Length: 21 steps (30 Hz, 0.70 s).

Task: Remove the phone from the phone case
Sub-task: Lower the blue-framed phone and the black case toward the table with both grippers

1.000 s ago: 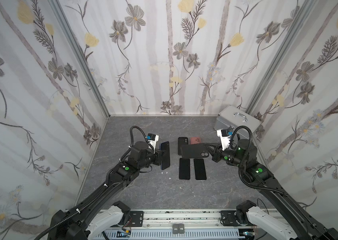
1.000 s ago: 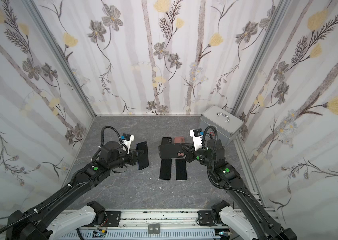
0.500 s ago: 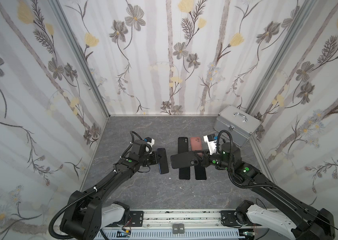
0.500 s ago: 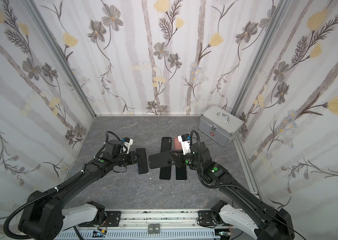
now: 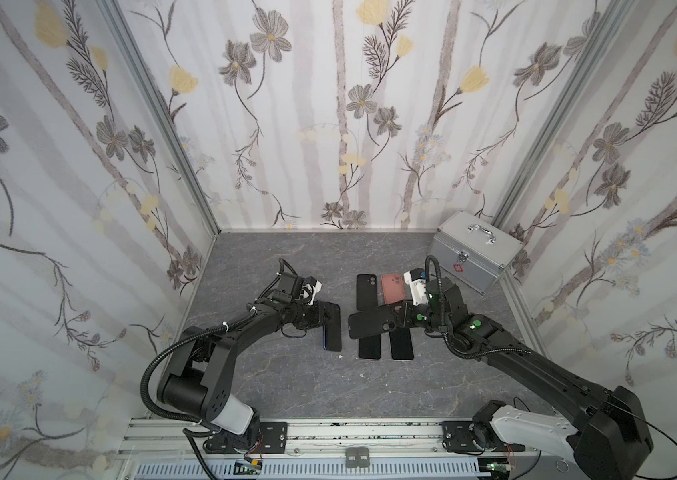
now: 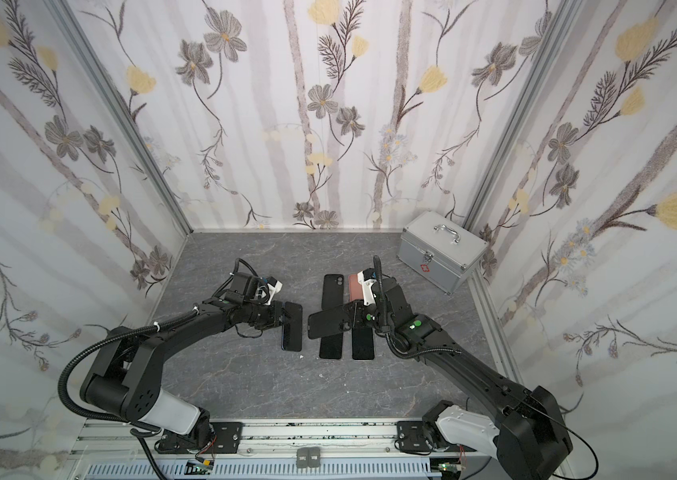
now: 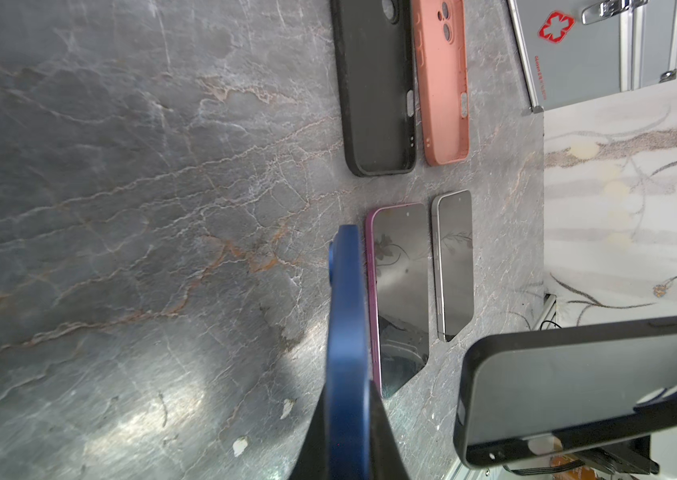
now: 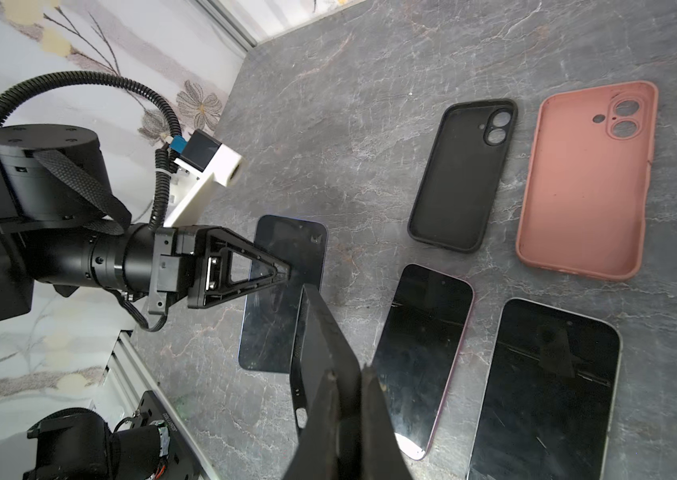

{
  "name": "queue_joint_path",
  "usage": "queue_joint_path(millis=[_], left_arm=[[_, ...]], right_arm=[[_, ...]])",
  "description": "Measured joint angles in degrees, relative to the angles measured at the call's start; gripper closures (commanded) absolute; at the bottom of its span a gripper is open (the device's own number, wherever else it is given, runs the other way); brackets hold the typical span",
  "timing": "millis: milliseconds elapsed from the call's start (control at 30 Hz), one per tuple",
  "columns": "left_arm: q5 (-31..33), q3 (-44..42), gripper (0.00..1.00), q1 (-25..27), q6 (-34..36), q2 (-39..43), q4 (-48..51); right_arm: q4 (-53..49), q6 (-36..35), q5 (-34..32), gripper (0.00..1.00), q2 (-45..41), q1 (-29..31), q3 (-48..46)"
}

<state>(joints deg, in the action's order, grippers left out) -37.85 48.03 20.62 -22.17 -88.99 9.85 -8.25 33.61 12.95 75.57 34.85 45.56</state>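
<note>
Held case: a black phone case [image 5: 371, 325], empty, pinched at its camera-cutout end by the right fingers [image 8: 378, 432], which are drawn in narrow on its wall. It hangs above the far ends of two lying phones, with its long axis running left to right.
Cases lying down: a second black case [image 5: 366, 291] and a pink case [image 5: 391, 289] sit side by side with their open sides up. Both are empty.
Metal box: a silver box [image 5: 474, 254] with a handle and a red cross stands in the back right corner with its lid down. Its contents are hidden.
Phone: the blue phone [image 5: 332, 337] is outside every case. The left fingers [image 8: 278, 272] clamp it narrowly at one long edge. It is just left of the held case, with a gap between them.
Phone axis: its long axis runs far to near, parallel to the lying phones, with the dark screen facing upward. I cannot tell whether it touches the tabletop.
Lying phones: a purple-edged phone [image 8: 422, 357] and a silver-edged phone [image 8: 544, 395] lie flat side by side, screens up.
Tabletop: grey marbled tabletop [image 5: 287, 386] with a few white specks.
Room: floral wallpaper [image 5: 328, 124] covers three sides, and an aluminium rail [image 5: 349, 432] runs along the front.
</note>
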Motion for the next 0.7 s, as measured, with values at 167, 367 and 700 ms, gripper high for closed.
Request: queue_joint_path(millis=[167,367,700], left_arm=[[-0.1,2.4,1.0,0.0,2.0,-2.8,2.3],[0.7,3.5,1.0,0.0,4.0,-5.3,4.4],[0.8,3.6,1.0,0.2,4.1,-7.1,5.2]], right_arm=[[-1.5,0.4,0.0,1.0,3.0,-0.8,1.2],[-1.1,1.4,0.5,1.0,6.3,-0.4,1.6],[1.9,3.9,0.7,1.0,10.7,0.4,1.5]])
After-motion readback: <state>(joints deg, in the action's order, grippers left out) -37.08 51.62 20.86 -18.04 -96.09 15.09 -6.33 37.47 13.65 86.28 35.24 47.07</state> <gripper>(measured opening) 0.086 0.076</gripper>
